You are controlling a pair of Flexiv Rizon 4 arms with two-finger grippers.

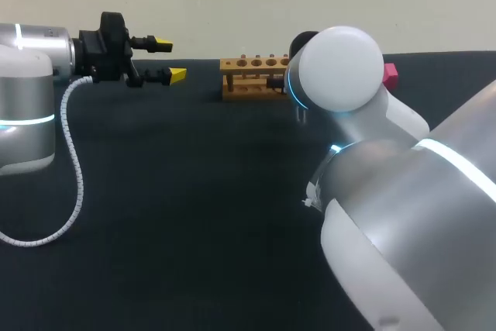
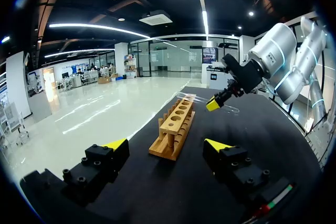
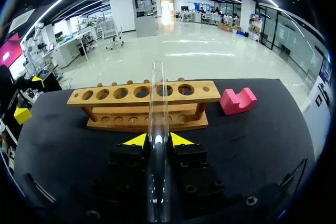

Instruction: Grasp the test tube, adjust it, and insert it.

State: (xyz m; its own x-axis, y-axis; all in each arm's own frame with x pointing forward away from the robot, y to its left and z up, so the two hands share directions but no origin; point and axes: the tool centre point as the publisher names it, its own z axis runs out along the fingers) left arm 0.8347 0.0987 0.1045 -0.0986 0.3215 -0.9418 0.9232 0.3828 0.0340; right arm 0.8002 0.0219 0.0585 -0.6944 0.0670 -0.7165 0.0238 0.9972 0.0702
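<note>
**Desk:** Where's the test tube?

**Operator:** My right hand [image 3: 158,140] has it. In the right wrist view both yellow fingertips [image 3: 181,140] press on the test tube [image 3: 158,108] from opposite sides, so that hand is clenched on the glass partway along its length.

**Desk:** Which way does it point?

**Operator:** Its long axis runs straight out along the fingers, away from the wrist and toward the wooden test tube rack [image 3: 121,109]. The far end crosses in front of the rack's top bar, between two holes nearer the pink block [image 3: 237,100]. From my left wrist view the tube [image 2: 190,97] lies close to level in the air, above the far end of the rack [image 2: 176,127] and not touching it.

**Desk:** Is that far end the mouth?

**Operator:** It looks like an open rim, but I can't say for certain.

**Desk:** And the left side?

**Operator:** My left hand [image 1: 170,60] is released, fingers spread wide with nothing between them. It hangs over the worktop [image 1: 194,191], well apart from the rack [image 1: 248,75] and pointed at it. The rack stands upright with the pink block [image 1: 390,74] beside its end. In the head view my right arm [image 1: 403,191] hides its own hand and the tube.
</note>
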